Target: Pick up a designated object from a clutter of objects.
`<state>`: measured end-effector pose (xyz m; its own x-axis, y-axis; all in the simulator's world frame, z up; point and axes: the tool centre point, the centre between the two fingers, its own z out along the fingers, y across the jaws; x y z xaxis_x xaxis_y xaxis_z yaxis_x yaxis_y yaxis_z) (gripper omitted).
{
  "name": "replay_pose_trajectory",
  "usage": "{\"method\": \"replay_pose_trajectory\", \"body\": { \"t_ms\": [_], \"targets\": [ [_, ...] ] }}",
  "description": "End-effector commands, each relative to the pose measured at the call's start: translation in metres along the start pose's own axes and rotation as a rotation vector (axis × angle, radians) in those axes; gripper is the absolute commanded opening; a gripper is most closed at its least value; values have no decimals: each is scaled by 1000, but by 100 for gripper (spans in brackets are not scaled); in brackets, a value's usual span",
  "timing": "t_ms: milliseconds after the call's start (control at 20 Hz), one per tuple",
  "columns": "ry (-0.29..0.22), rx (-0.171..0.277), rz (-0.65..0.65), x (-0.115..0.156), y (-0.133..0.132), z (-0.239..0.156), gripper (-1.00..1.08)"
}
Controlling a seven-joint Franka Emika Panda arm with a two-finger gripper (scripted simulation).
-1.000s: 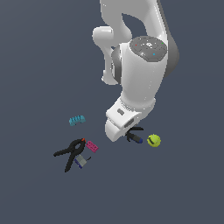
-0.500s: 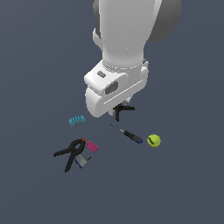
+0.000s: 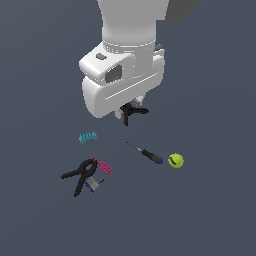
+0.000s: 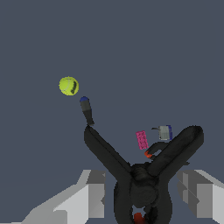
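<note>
The small black spring clamp (image 3: pixel 133 113) hangs just under my white hand, well above the floor. My gripper (image 3: pixel 130 111) is shut on it. In the wrist view the clamp (image 4: pixel 142 186) sits between my two grey fingers (image 4: pixel 92 192), with its handles splayed outward and its red-orange tip (image 4: pixel 138 217) near the palm; my gripper (image 4: pixel 142 197) closes around its body. The rest of the clutter lies on the floor below: a teal toothed piece (image 3: pixel 88 137), a pink brick (image 3: pixel 105 167), a large black clamp (image 3: pixel 80 174), a blue-handled screwdriver (image 3: pixel 147 153) and a yellow-green ball (image 3: pixel 175 160).
A small grey and blue item (image 3: pixel 92 185) lies beside the large clamp. The wrist view shows the ball (image 4: pixel 68 85), the screwdriver handle (image 4: pixel 86 109), the pink brick (image 4: pixel 142 140) and the grey item (image 4: pixel 164 132) far below. The floor is plain dark grey.
My hand has risen and shifted toward the exterior view's left, carrying the small black clamp up from the floor near the screwdriver. The other items have not moved.
</note>
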<state>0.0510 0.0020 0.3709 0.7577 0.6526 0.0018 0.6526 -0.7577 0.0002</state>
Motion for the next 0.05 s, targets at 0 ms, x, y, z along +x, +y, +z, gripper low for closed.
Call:
{"method": "replay_pose_trajectory", "body": {
  "t_ms": [0],
  "targets": [
    [-1, 1, -1, -1, 0, -3, -100]
  ]
}}
